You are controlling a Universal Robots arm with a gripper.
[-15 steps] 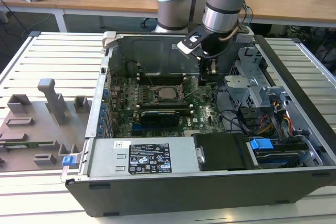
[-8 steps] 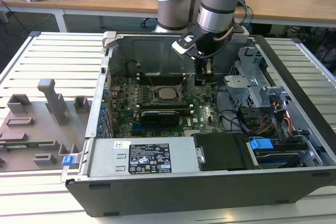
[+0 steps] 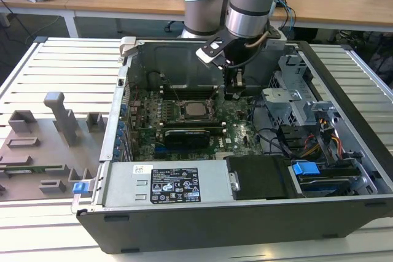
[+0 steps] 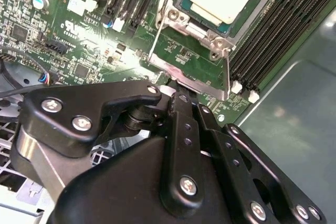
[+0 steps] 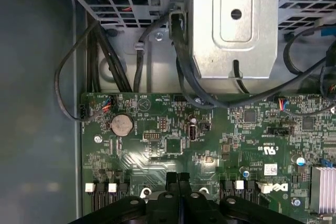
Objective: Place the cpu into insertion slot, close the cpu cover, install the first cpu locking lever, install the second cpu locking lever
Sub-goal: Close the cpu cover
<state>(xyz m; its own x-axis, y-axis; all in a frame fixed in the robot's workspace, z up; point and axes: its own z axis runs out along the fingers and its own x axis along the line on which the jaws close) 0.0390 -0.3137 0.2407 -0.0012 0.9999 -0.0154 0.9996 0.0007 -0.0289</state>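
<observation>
**Inside the open case [image 3: 245,225]: gripper [image 3: 232,94] beside the seated cpu [image 3: 195,110]**

At the exterior view's left, grey moulded fixtures [image 3: 58,124] sit on the slatted table [image 3: 61,59]. Toward the middle of that frame, the green motherboard [image 3: 184,126] lies on the case floor, with the silver power supply [image 3: 166,185] in front of it at lower centre. The cpu rests in its socket at mid-frame. In the second wrist view the cpu cover [image 4: 181,17] stands open beside it, with a thin wire lever [image 4: 158,24] running along one edge. Just to the cpu's right in the exterior view, the gripper hangs from the arm [image 3: 249,4], its tip close above the board. In the first wrist view its fingers [image 5: 173,181] are pressed together, with nothing seen between them. Farther right stand a metal drive cage [image 3: 285,105] and a blue tab [image 3: 305,168].
</observation>
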